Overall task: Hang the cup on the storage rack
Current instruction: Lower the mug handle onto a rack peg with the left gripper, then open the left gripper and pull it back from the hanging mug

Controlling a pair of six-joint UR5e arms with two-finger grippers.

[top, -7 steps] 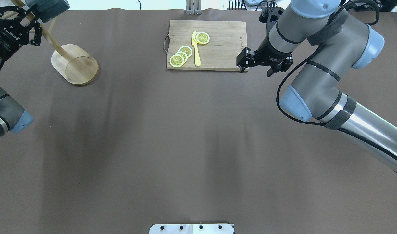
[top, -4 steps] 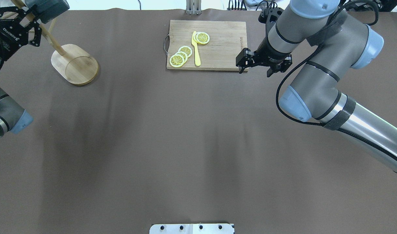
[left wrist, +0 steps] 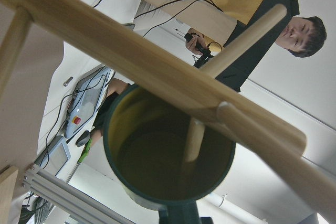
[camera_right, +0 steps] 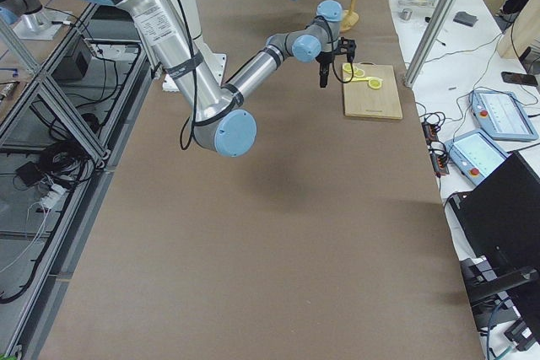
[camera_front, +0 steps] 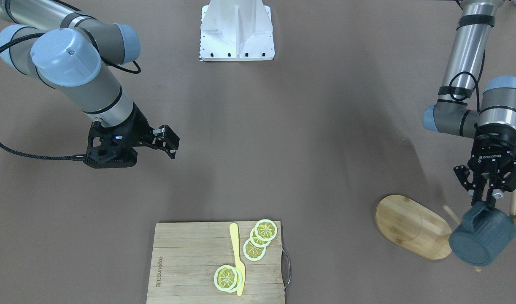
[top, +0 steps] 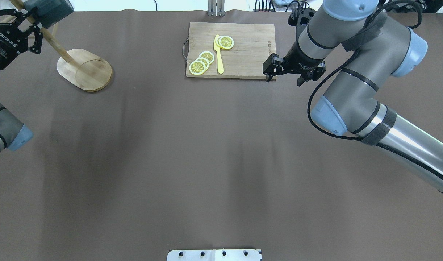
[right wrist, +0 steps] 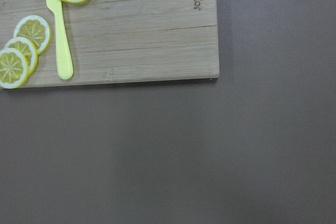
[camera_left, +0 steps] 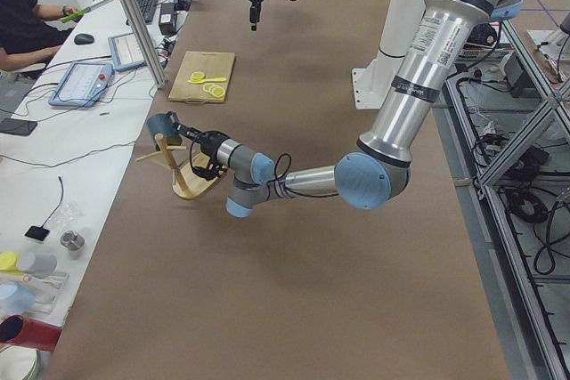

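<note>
the cup [camera_front: 483, 240] is held by its handle in the left gripper [camera_front: 490, 202], whose fingers are closed narrowly on the loop. it is carried up among the pegs of the rack [camera_front: 409, 226], near the far left corner of the table [top: 207, 163]. the cup is tipped onto its side, clear of the rack's base. in the left wrist view the post [left wrist: 157, 72] is seen crossing in front of the olive mouth, and a peg running into it. whether any peg has entered the handle cannot be told, since the loop is cut off at the bottom of that view. the hanging is judged not yet done.

the right gripper [camera_right: 321, 77] is kept above the table just off a corner of the cutting board [top: 243, 47] at the far edge. it stands wide open.

several things could go wrong from here. if the fingers are opened before a peg is well inside the cup, the cup would be dropped onto the base or the table, and the table edge is near. if the cup is pushed sideways against the post, the light rack could be tipped or slid. in the left side view the base seems to be lifted at one side, though this is not certain. a peg caught in the mouth instead of the handle would leave the cup loosely perched.
</note>
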